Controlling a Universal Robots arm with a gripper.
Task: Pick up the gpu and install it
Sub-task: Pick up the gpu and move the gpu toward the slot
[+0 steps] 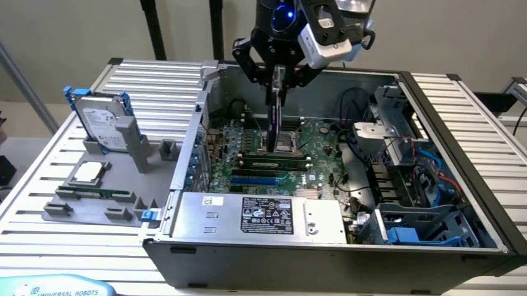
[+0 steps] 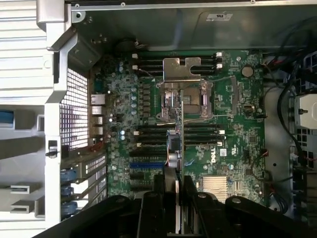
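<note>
The gpu (image 1: 273, 117) hangs edge-on and upright over the middle of the green motherboard (image 1: 239, 145) inside the open computer case (image 1: 329, 246). My gripper (image 1: 278, 77) is shut on its upper end. In the wrist view the gpu (image 2: 179, 144) shows as a thin strip with a green board edge, running out from between my gripper's (image 2: 174, 181) black fingers. It sits above the dark slots and the CPU socket (image 2: 185, 96) of the motherboard (image 2: 233, 144). Its lower edge looks slightly above the board; I cannot tell whether it touches.
A silver hard drive (image 1: 103, 126) in a blue-handled frame stands on a grey holder (image 1: 91, 206) on the exterior view's left, with a square CPU chip (image 1: 89, 172) beside it. A power supply (image 1: 255, 216) lies along the case's near side. Cables and drive bays (image 1: 411, 179) fill the right side.
</note>
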